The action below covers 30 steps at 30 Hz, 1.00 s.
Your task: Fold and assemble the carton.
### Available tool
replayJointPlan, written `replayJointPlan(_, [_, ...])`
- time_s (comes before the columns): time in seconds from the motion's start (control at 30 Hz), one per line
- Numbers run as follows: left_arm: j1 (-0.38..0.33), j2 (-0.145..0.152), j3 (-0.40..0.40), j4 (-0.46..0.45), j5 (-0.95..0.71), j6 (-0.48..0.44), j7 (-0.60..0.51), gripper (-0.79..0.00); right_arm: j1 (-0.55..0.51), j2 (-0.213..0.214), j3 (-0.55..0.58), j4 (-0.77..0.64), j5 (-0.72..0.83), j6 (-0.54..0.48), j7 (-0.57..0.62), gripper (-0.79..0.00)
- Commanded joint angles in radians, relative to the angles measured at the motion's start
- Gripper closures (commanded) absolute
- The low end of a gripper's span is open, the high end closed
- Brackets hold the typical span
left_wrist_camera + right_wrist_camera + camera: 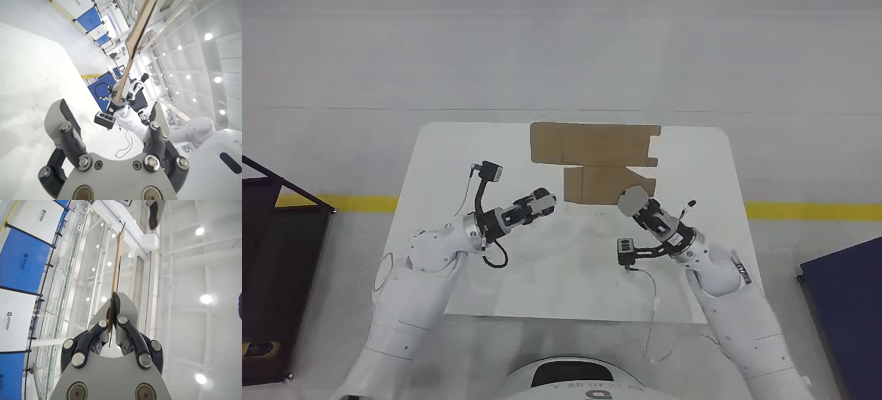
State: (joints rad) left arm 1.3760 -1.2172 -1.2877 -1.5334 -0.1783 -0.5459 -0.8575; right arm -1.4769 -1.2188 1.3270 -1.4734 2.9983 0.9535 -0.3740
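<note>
The carton (592, 160) is a flat, unfolded brown cardboard sheet with flaps, over the far half of the white table (462, 170). My right gripper (634, 200) is shut on its near flap. In the right wrist view the carton (117, 262) runs edge-on out of the clamped right gripper (113, 306). My left gripper (542, 204) hangs just left of the near flap, open and holding nothing. In the left wrist view the left gripper (111, 113) has its fingers (66, 113) wide apart, with the carton (135, 39) edge-on beyond them, off the tabletop.
The near half of the table (562, 280) is bare white surface. A white cable (650, 300) dangles from the right wrist. A dark rack (272, 250) stands off the left edge and a blue panel (847, 300) off the right, with a yellow floor line (812, 210) behind.
</note>
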Motion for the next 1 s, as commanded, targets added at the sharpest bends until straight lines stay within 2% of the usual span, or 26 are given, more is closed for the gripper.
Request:
replayJointPlan(0.0, [-0.008,-0.001,0.019,-0.001,-0.004,-0.006,-0.009,-0.625,-0.007,0.005,0.004,-0.009,0.017,0.0,-0.017,0.0])
replayJointPlan(0.07, [-0.014,-0.002,0.036,0.002,-0.017,-0.011,-0.014,-0.613,-0.014,0.008,0.004,-0.016,0.016,0.0,-0.025,0.0])
replayJointPlan(0.13, [-0.021,-0.003,0.054,0.005,-0.02,-0.016,-0.023,-0.539,-0.02,0.009,0.0,-0.019,0.014,0.001,-0.027,0.0])
replayJointPlan(0.17, [-0.025,-0.003,0.06,0.006,-0.021,-0.019,-0.024,-0.443,-0.022,0.01,-0.002,-0.021,0.013,0.003,-0.027,0.0])
replayJointPlan(0.2, [-0.027,-0.004,0.066,0.008,-0.021,-0.021,-0.021,-0.382,-0.024,0.011,-0.004,-0.021,0.011,0.004,-0.025,0.0])
replayJointPlan(0.3, [-0.032,-0.004,0.078,0.009,-0.021,-0.029,-0.009,-0.302,-0.03,0.013,-0.007,-0.022,0.008,0.006,-0.021,0.0])
replayJointPlan(0.57, [-0.04,-0.004,0.105,0.012,-0.06,-0.047,-0.013,-0.252,-0.043,0.018,-0.028,-0.028,-0.009,0.02,-0.021,0.0])
replayJointPlan(0.67, [-0.042,-0.003,0.113,0.019,-0.063,-0.053,-0.011,-0.154,-0.042,0.02,-0.037,-0.027,-0.013,0.019,-0.02,0.0])
replayJointPlan(0.73, [-0.042,-0.002,0.115,0.024,-0.06,-0.06,-0.008,0.0,-0.042,0.021,-0.041,-0.026,-0.013,0.017,-0.02,0.0])
replayJointPlan(0.8, [-0.04,-0.001,0.115,0.027,-0.061,-0.065,-0.005,0.0,-0.042,0.023,-0.044,-0.025,-0.009,0.013,-0.02,0.0])
replayJointPlan(0.83, [-0.04,-0.001,0.115,0.028,-0.061,-0.067,-0.003,0.0,-0.042,0.024,-0.045,-0.026,-0.01,0.01,-0.023,-0.025])
replayJointPlan(0.87, [-0.039,0.0,0.116,0.028,-0.062,-0.069,-0.001,0.0,-0.042,0.025,-0.046,-0.026,-0.012,0.009,-0.028,-0.305])
replayJointPlan(0.9, [-0.037,0.0,0.116,0.028,-0.071,-0.07,0.003,0.0,-0.042,0.026,-0.048,-0.027,-0.015,0.008,-0.032,-0.656])
replayJointPlan(0.93, [-0.035,0.0,0.116,0.028,-0.081,-0.073,0.007,0.0,-0.042,0.027,-0.051,-0.028,-0.016,0.006,-0.034,-0.785])
replayJointPlan(0.97, [-0.034,0.001,0.116,0.03,-0.089,-0.072,0.01,0.0,-0.042,0.028,-0.054,-0.03,-0.018,0.006,-0.036,-0.785])
